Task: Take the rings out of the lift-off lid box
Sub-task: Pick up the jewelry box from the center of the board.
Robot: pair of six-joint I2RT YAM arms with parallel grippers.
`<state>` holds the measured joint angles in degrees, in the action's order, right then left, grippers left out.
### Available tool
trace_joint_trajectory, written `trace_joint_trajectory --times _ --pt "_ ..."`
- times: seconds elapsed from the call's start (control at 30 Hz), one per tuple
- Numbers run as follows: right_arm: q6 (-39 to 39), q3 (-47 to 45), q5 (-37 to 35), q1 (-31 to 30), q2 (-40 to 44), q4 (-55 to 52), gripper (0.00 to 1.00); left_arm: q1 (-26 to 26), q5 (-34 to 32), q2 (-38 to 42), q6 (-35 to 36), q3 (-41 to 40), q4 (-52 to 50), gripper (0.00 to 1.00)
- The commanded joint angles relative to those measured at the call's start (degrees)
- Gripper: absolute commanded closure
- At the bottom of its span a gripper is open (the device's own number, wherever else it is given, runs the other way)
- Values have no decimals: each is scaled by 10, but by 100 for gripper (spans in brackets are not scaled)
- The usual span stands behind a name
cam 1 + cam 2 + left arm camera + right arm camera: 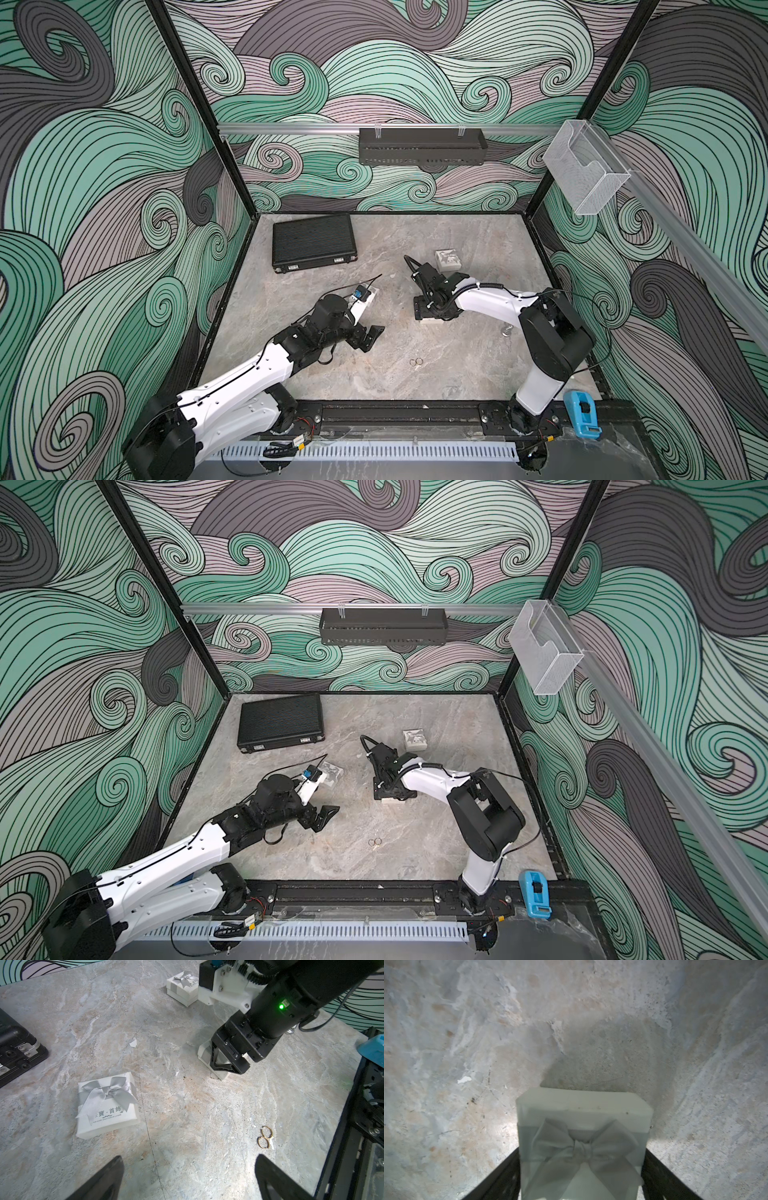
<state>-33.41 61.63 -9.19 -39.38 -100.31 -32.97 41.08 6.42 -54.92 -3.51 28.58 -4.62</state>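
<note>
Left wrist view: two thin gold-toned wire rings point(264, 1137), touching, flat on veined marble tabletop point(187, 1095).
Left fingers point(108, 1180) spread, empty; right fingers point(504, 1180) flank square white satin-bowed box point(583, 1109); clamped or not, cannot tell.

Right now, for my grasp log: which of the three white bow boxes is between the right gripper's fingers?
The taller box directly under the right gripper, its fingers on either side. The flat box and the small far box sit untouched.
</note>
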Motion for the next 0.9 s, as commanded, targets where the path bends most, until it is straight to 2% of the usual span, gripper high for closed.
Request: trace_joint_trajectory --times 0.0,0.3,0.53,0.63,0.87 --pt "-10 11 -14 -3 -4 2 19 5 -8 -2 -2 -3 9 2" --pt "11 2 0 -2 28 3 27 5 -20 -14 11 2 20 1" --pt "43 -25 69 24 118 3 30 5 -24 -44 68 26 53 1" --pt "54 -47 141 52 175 16 30 5 5 -69 106 45 73 1" --pt "32 -104 407 150 283 107 31 5 99 -139 179 70 139 1"
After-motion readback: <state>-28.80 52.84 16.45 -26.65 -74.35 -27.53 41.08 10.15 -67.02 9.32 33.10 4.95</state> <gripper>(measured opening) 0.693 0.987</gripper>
